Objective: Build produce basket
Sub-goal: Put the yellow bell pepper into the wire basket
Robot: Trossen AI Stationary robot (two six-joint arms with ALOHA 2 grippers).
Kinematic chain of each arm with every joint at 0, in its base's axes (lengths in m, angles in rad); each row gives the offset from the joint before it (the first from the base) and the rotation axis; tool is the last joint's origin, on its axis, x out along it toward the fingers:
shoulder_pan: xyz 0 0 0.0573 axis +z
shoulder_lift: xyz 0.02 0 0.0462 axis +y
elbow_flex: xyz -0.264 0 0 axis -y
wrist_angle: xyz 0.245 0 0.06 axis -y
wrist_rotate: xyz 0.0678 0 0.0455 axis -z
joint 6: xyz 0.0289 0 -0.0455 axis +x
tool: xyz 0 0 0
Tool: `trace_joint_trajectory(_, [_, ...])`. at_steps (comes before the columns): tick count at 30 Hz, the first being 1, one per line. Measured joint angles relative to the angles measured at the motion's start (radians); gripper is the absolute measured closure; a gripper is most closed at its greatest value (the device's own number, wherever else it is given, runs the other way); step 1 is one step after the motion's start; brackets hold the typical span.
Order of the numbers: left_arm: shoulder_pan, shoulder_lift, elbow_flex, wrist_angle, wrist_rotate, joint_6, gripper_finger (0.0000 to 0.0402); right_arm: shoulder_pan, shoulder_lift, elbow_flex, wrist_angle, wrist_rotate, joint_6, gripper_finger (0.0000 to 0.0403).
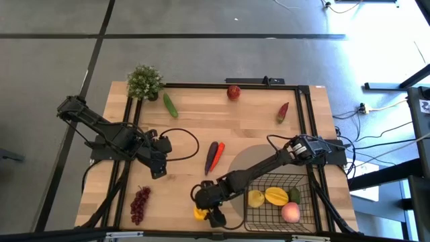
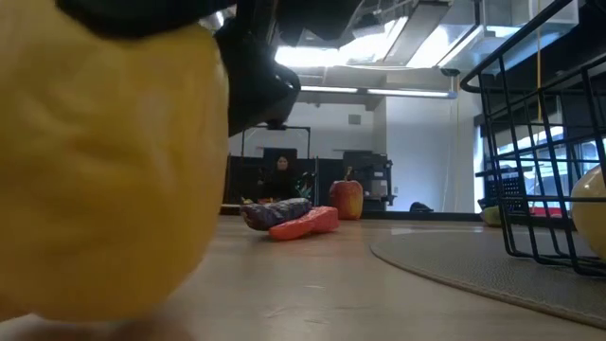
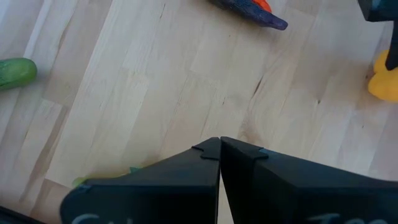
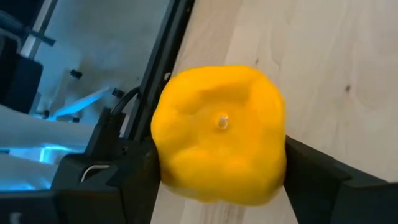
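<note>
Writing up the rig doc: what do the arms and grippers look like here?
Both arms are black and jointed, built of slim links with blocky joints. A black cable loops across the table beside the left gripper. The right gripper has flat, matte black fingers. The left gripper's fingers are also black, wedge-shaped, with faint lettering.

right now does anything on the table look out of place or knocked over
Nothing stands out. The basket sits upright holding fruit, the rest of the produce lies loose on the table, and the right gripper grips the yellow pepper near the front edge.
</note>
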Motion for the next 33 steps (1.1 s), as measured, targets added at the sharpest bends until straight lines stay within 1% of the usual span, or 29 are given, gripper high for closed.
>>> trace_joint_trajectory(2, [0.000, 0.000, 0.000, 0.000, 0.000, 0.000, 0.0401, 0.000, -0.003, 0.000, -0.004, 0.026, 0.019, 0.0139])
trace_joint_trajectory(11, [0.000, 0.000, 0.000, 0.000, 0.000, 0.000, 0.0401, -0.003, -0.019, 0.000, -0.039, 0.045, 0.114, 0.0140])
trace_joint_trajectory(21, [0.000, 0.000, 0.000, 0.000, 0.000, 0.000, 0.0401, -0.037, -0.118, 0.001, -0.224, 0.058, 0.067, 0.0138])
trace_joint_trajectory(25, [0.000, 0.000, 0.000, 0.001, 0.000, 0.000, 0.0401, -0.062, -0.163, 0.001, -0.305, 0.092, 0.029, 0.0138])
trace_joint_trajectory(33, [0.000, 0.000, 0.000, 0.002, 0.000, 0.000, 0.0401, -0.097, -0.228, 0.001, -0.375, 0.104, -0.004, 0.0138])
